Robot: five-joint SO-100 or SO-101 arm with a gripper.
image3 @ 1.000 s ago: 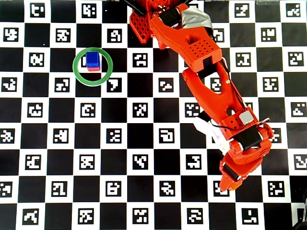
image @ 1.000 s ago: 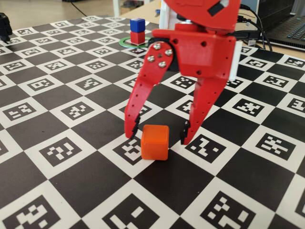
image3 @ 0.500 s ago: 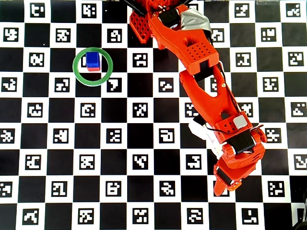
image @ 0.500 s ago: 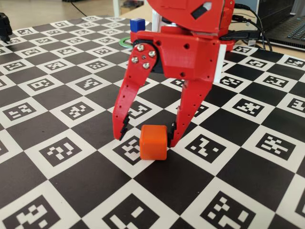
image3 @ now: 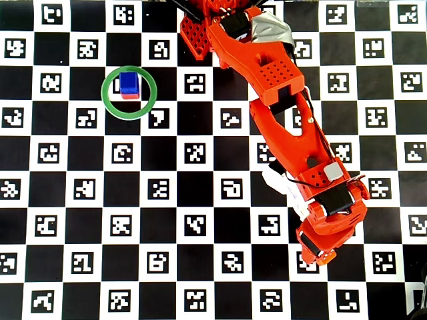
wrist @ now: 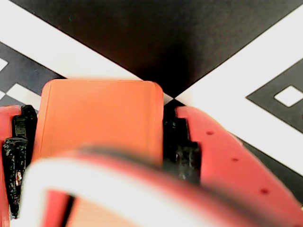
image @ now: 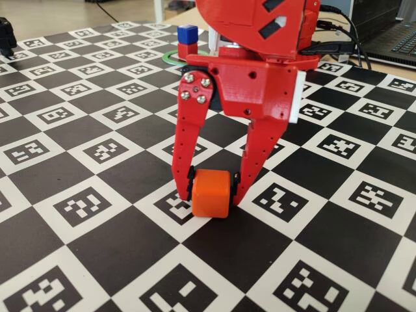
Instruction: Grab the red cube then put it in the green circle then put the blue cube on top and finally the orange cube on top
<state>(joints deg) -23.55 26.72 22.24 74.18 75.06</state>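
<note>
The orange cube rests on the checkered mat, and my red gripper is shut on it, one finger pressed against each side. In the wrist view the orange cube fills the gap of the gripper, with black pads against its sides. From overhead the gripper hides this cube. Far off, the blue cube sits on the red cube inside the green circle. The fixed view shows the blue cube and part of the green circle behind the arm.
The mat is a black and white checkerboard with printed markers. A laptop and cables lie beyond its back right edge. A dark object stands at the far left. The arm's base sits at the mat's top edge.
The gripper has come down around the orange cube, and its jaws have gone from wide open to shut on the cube's sides. The cube has stayed in place.
</note>
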